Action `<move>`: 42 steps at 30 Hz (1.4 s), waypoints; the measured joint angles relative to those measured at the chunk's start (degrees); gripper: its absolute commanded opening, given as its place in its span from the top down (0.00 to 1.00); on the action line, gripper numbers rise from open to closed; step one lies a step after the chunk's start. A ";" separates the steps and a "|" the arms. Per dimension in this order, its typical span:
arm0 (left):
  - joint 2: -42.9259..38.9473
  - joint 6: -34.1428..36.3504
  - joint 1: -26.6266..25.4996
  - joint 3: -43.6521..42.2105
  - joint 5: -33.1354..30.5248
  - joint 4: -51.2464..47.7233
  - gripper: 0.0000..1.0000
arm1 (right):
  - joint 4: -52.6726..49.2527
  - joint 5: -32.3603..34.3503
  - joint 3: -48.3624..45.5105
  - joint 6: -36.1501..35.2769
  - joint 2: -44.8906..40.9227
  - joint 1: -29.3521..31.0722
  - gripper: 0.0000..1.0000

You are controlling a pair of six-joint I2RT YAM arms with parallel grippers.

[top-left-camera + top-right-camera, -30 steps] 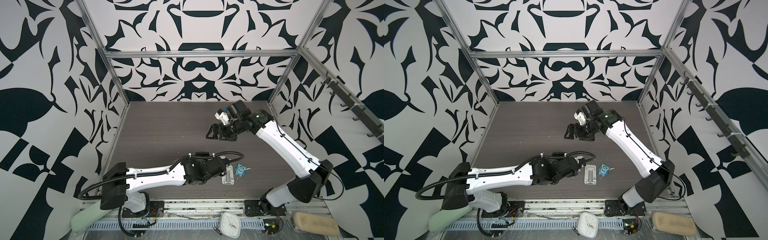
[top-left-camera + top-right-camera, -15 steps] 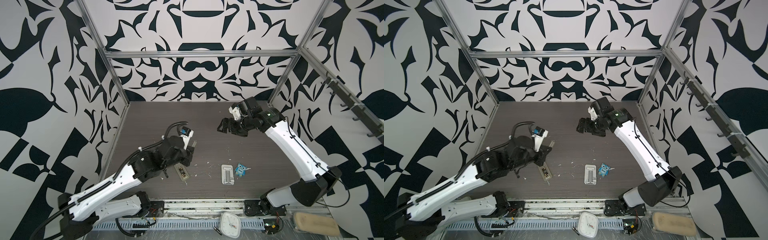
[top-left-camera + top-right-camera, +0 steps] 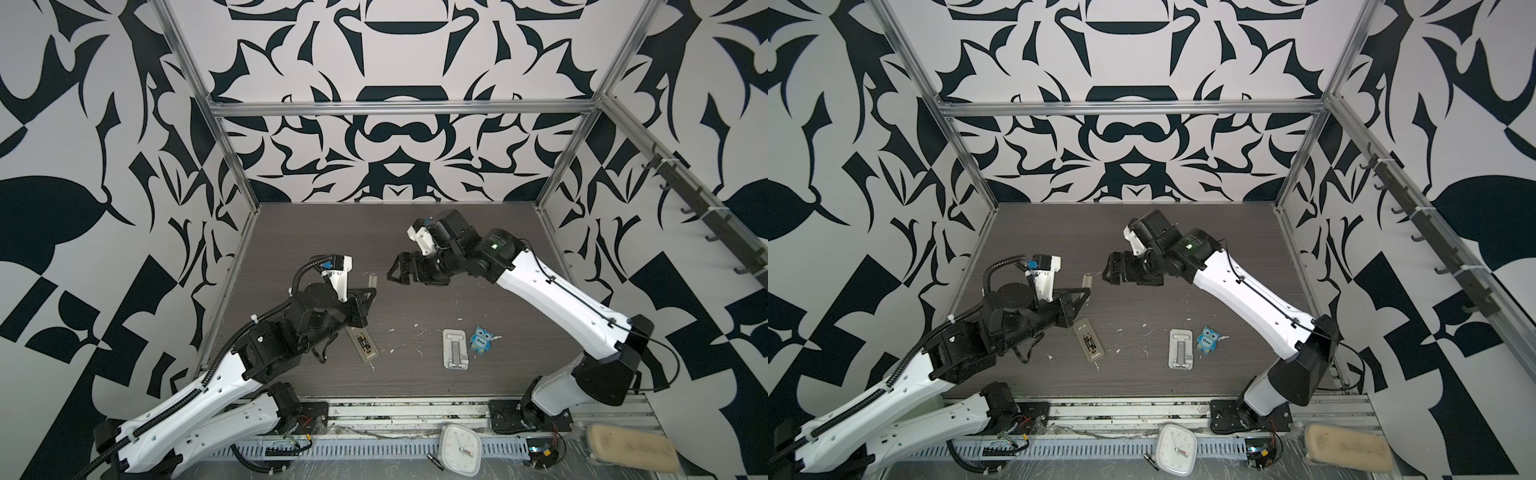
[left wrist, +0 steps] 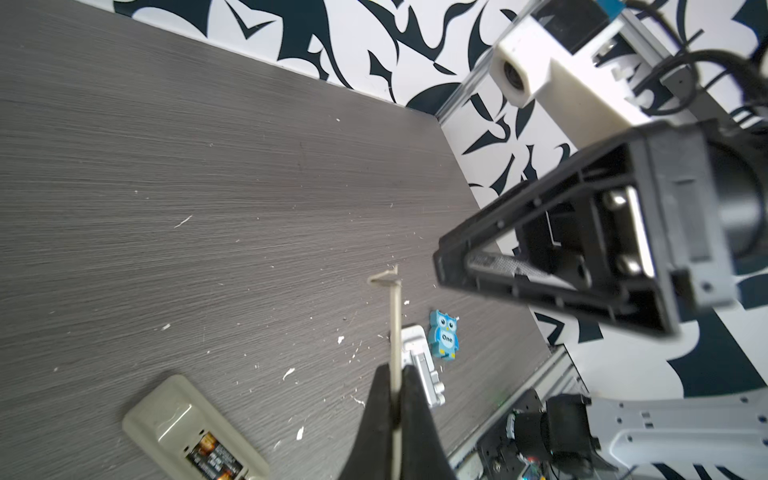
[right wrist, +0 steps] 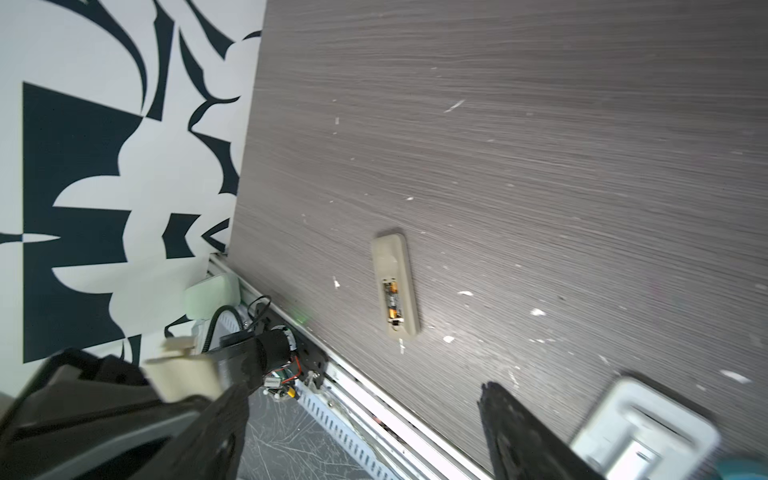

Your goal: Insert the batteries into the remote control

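Since the left end effector [image 4: 395,376] pinches the thin cover [image 4: 397,316] while the right end effector [image 3: 397,272] hangs wide open, the cover should meet the remote control [image 5: 399,257] flat.

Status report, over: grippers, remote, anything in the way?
Left gripper shut on battery cover, held aloft. Right gripper open, empty. Remote back-up, batteries in bay, uncovered. Stand and owl lie aside.

We see the remote control [image 3: 370,352] lying flat, beige-grey back up, on the table [image 3: 498,382] left of its middle, with the bay uncovered. In the bay sit the batteries [image 5: 391,300], dark with gold marks.
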 measured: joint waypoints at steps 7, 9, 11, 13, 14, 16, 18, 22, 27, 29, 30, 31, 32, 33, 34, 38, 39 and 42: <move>-1.51 -1.75 0.00 -3.28 -2.86 1.33 1.00 | 2.40 2.16 3.98 2.10 4.90 3.85 0.17; -2.16 -1.95 0.00 -3.78 -3.56 1.42 1.00 | 2.86 2.82 4.42 2.69 5.84 4.76 0.19; -2.75 -2.19 0.13 -4.17 -4.24 1.18 1.00 | 3.13 3.23 4.83 3.13 6.60 5.29 0.21; -3.34 -2.43 0.28 -4.74 -4.98 1.18 1.00 | 3.15 3.54 6.03 3.32 7.87 5.95 0.24; -3.69 -2.56 0.33 -5.09 -5.35 1.07 1.00 | 3.08 3.65 7.06 3.32 8.70 6.19 0.26; -4.20 -2.75 0.37 -5.77 -6.14 0.85 1.00 | 2.97 4.02 9.09 3.19 10.32 6.64 0.29; -4.50 -2.91 0.50 -6.01 -6.82 0.52 1.00 | 3.02 4.37 10.91 3.15 11.80 7.15 0.30; -4.96 -2.95 0.44 -6.25 -6.49 0.74 1.00 | 3.45 4.76 12.79 3.21 13.53 8.48 0.31; -6.32 -2.97 0.44 -6.25 -6.49 0.79 1.00 | 3.41 4.92 12.85 3.23 14.38 10.12 0.31; -6.86 -2.95 0.44 -6.29 -6.45 0.70 1.00 | 3.45 4.98 13.16 3.32 14.71 10.58 0.31; -7.13 -2.95 0.44 -6.38 -6.43 0.76 1.00 | 3.45 4.98 13.44 3.34 14.82 10.67 0.31; -7.39 -2.97 0.44 -6.54 -6.43 0.81 1.00 | 3.48 4.98 13.60 3.34 14.93 10.73 0.31; -7.74 -2.97 0.44 -6.75 -6.40 0.81 1.00 | 3.48 4.96 13.66 3.37 14.95 10.80 0.32; -7.98 -2.97 0.44 -6.95 -6.32 0.81 1.00 | 3.48 4.96 13.68 3.37 14.95 10.84 0.32; -8.26 -2.97 0.44 -7.15 -6.25 0.81 1.00 | 3.48 4.96 13.68 3.39 14.95 10.84 0.32; -8.63 -2.95 0.44 -7.61 -5.40 0.81 1.00 | 3.43 4.98 13.68 3.39 14.88 10.95 0.32; -8.61 -2.91 0.46 -7.61 -4.98 0.85 1.00 | 3.37 5.01 13.68 3.37 14.86 10.95 0.32; -8.37 -2.51 0.76 -7.58 -2.60 0.81 1.00 | 2.34 5.11 13.68 2.62 14.49 10.95 0.30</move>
